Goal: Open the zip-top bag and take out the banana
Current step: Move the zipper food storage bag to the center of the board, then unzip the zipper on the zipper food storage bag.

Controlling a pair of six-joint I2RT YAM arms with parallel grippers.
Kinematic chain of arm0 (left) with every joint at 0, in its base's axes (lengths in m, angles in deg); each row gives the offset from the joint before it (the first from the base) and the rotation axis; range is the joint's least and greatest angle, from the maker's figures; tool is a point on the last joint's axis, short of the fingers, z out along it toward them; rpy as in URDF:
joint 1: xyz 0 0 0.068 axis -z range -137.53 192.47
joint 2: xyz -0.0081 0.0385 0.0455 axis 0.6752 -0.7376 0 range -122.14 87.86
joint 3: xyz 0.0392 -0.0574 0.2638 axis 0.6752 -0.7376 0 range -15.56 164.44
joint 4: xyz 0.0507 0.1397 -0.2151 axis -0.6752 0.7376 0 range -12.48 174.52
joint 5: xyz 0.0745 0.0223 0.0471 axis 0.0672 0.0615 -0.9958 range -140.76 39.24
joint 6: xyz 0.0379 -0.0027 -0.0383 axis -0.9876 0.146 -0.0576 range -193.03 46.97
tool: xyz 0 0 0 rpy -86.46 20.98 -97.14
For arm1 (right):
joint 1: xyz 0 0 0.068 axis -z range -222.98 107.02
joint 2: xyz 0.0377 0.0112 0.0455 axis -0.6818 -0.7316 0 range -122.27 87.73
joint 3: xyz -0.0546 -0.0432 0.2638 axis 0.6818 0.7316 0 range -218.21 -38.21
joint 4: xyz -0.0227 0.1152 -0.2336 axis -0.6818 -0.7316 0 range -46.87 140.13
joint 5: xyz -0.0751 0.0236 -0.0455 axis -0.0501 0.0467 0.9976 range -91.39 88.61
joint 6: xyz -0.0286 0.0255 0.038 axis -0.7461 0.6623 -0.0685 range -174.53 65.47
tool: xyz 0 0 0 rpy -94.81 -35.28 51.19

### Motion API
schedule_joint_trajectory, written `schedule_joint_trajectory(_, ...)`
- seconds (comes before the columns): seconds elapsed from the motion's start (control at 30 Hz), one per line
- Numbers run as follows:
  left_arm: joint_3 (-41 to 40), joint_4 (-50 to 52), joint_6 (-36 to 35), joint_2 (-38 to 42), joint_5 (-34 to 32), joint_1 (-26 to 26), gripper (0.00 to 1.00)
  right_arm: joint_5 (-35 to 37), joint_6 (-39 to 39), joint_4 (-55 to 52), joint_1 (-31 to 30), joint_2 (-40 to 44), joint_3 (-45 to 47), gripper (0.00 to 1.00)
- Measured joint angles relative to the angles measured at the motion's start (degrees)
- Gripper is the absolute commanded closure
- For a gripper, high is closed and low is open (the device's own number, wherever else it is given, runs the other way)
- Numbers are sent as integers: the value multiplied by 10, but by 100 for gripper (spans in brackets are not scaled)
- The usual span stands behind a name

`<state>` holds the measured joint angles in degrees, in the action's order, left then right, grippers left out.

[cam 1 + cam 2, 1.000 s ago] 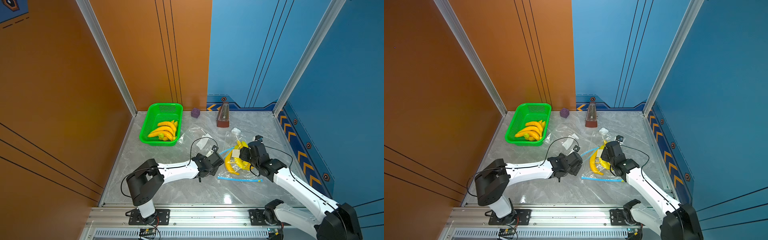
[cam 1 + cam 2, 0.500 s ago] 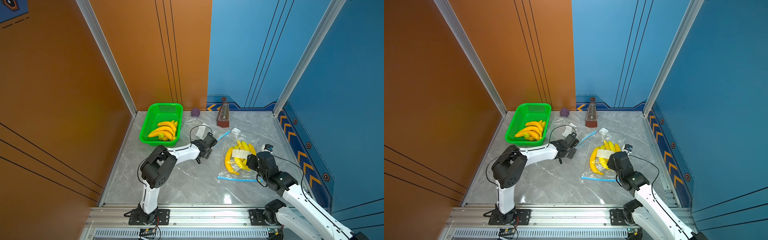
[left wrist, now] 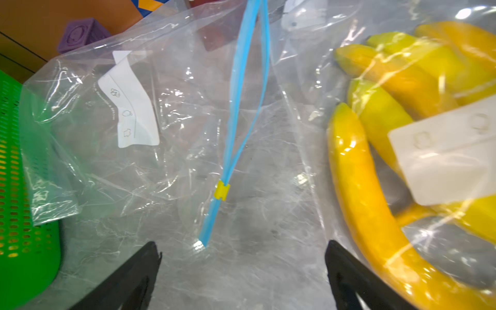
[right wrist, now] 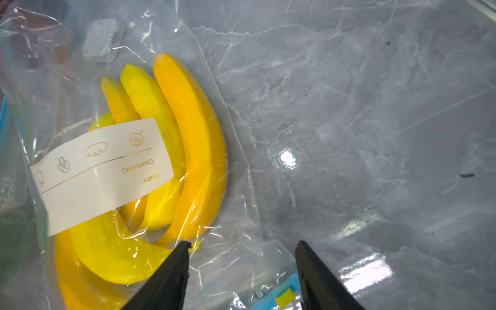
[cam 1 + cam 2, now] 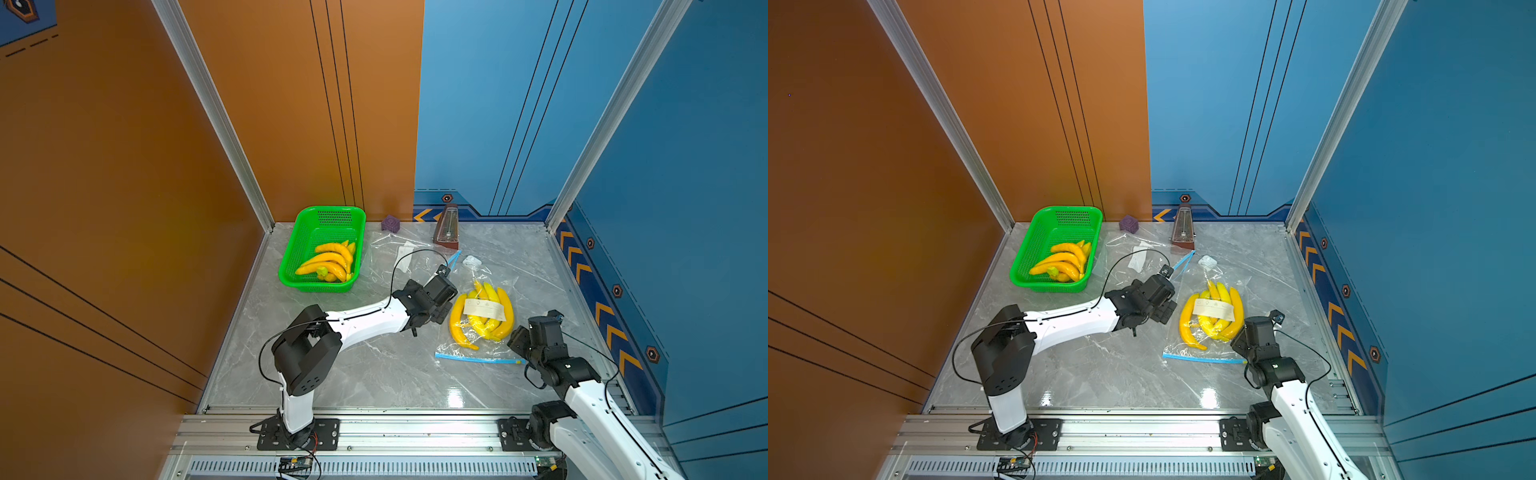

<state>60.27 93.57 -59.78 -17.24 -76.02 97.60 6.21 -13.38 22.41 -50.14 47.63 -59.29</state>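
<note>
A clear zip-top bag [image 5: 482, 347] lies flat on the marble floor with a bunch of yellow bananas [image 5: 482, 316] and a white label inside. Its blue zip strip [image 5: 478, 358] runs along the near edge, with a yellow slider [image 4: 285, 298] at the right end. My right gripper [image 4: 241, 243] is open just above that corner of the bag [image 4: 236, 268], with film and the zip strip below its fingers. My left gripper [image 3: 241, 243] is open beside the bananas [image 3: 359, 188] and holds nothing; in both top views it sits at the bag's left side [image 5: 1160, 301].
A second, empty clear bag [image 5: 407, 257] with its own blue zip [image 3: 241, 107] and yellow slider [image 3: 222, 190] lies behind the left gripper. A green basket [image 5: 299, 266] holding bananas stands at the back left. A purple cube [image 5: 390, 223] and a metronome [image 5: 447, 226] stand by the back wall.
The right gripper has pulled back off the bananas to the bag's near right corner. The left gripper went back toward the empty bag, then returned beside the bananas.
</note>
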Motion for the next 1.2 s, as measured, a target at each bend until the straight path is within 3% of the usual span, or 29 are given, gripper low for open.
schedule_joint_trajectory(0.13,-19,-12,26,2,33,39,0,-51,3,-6,48,1,11,36)
schedule_joint_trajectory(0.27,-22,-33,46,-28,71,45,4,-82,3,-6,53,-10,11,36)
schedule_joint_trajectory(0.57,-17,-45,71,-99,108,66,23,-118,3,17,38,-67,11,42)
schedule_joint_trajectory(0.77,-38,-58,79,-92,98,68,28,-122,12,53,-12,-117,11,45)
schedule_joint_trajectory(1.2,-222,-86,98,38,42,42,30,-75,63,138,-167,-184,10,47)
